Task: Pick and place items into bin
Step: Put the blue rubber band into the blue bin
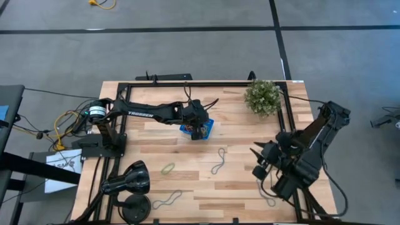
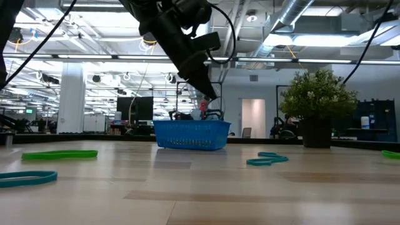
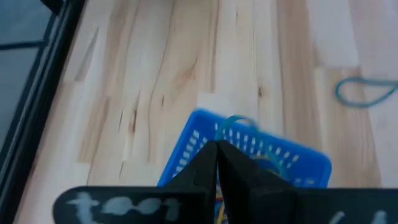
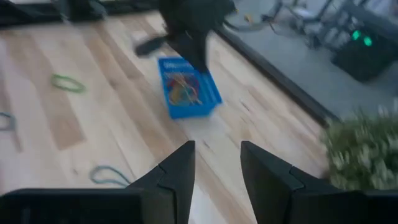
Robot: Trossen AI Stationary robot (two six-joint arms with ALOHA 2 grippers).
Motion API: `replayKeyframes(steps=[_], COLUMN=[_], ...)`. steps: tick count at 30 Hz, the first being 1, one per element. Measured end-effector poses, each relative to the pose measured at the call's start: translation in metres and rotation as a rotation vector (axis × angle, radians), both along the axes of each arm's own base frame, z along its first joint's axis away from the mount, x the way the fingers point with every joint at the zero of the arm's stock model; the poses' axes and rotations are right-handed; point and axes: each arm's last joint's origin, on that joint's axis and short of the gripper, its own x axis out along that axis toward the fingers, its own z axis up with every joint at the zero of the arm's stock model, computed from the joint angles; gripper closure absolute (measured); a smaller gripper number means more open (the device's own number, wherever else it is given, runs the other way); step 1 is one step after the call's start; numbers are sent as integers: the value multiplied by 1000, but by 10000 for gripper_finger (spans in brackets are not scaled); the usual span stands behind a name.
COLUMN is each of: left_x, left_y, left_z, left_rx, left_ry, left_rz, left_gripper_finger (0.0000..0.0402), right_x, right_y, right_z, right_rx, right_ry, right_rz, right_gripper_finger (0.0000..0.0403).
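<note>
The blue bin (image 1: 209, 127) (image 2: 190, 134) stands on the table's far middle part with coloured loops (image 4: 183, 87) lying in it. My left gripper (image 1: 200, 132) (image 3: 216, 149) hangs shut just above the bin's near side. A teal loop's arc (image 3: 236, 119) shows right past its fingertips. A green loop (image 1: 167, 168), a teal loop (image 1: 219, 161) (image 3: 367, 92) and a third loop (image 1: 167, 200) lie flat on the wood nearer the front. My right gripper (image 1: 257, 161) (image 4: 217, 162) is open over the table's right part, with nothing between its fingers. My left gripper is shut over the bin, pointing slantwise down from the table's left. I cannot tell whether the teal arc (image 3: 236, 119) past its fingertips is held between them or only lies in the bin.
A potted plant (image 1: 262, 97) (image 2: 319, 106) stands at the far right. A black lamp-like stand (image 1: 128, 181) sits at the near left. Another loop (image 1: 269, 200) lies near the front right, under my right arm. Bare wood lies between the bin and the front loops.
</note>
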Motion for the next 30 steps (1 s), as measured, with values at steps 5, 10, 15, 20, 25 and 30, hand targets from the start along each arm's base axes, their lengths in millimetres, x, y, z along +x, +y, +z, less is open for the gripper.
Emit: replayKeyframes(steps=[5,10,15,20,25,30], left_x=[-5,-6,-5,-6,-5,-2], left_y=[1,0,1,1,1,-4], left_z=[-4,-5,-4,-4,-4,-3], left_rx=[5,8,24,16,-25,-106], left_ry=[70,78,78,71,49,10], left_rz=[16,12,21,50,90,75], left_gripper_finger=[401,401,379,331,290,276], right_x=[-10,-11,-3,6,23,49], right_y=[-9,-6,0,2,3,20], right_z=[-12,-20,-31,-45,-57,-76], right_rx=[38,59,116,160,164,158], right_ry=[9,30,93,286,308,310], right_rz=[-38,-23,-45,-64,-85,59], right_gripper_finger=[280,280,281,280,280,280])
